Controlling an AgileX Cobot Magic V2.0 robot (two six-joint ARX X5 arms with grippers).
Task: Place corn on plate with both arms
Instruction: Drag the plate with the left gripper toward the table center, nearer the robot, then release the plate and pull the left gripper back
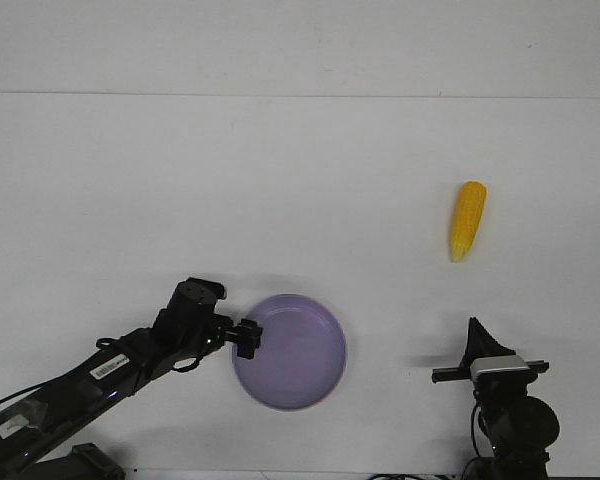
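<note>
A white desk (280,180) seen from above and in front, with two black robot arms reaching in from the near edge.

A round purple plate (300,365) lies flat near the front of the desk, a little left of centre. The left end effector (248,338) sits at the plate's left rim, its black fingers over the edge. It appears to be gripping, steadying or letting go of the rim, but the fingers are too small and dark to tell whether they are clenched or released.

A yellow corn cob (468,220) lies alone on the bare desk, far to the right and further back. Its thicker end points away from the robot and its paler tip points toward the near edge, tilted slightly left.

The right end effector (474,340) is upright near the front right, pointing up the desk. It holds nothing, and its fingers are closed together. The corn lies well apart from it, straight ahead and slightly to its left, so a forward reach looks like the natural approach. The corn is well apart from the plate too, and not yet picked up.
</note>
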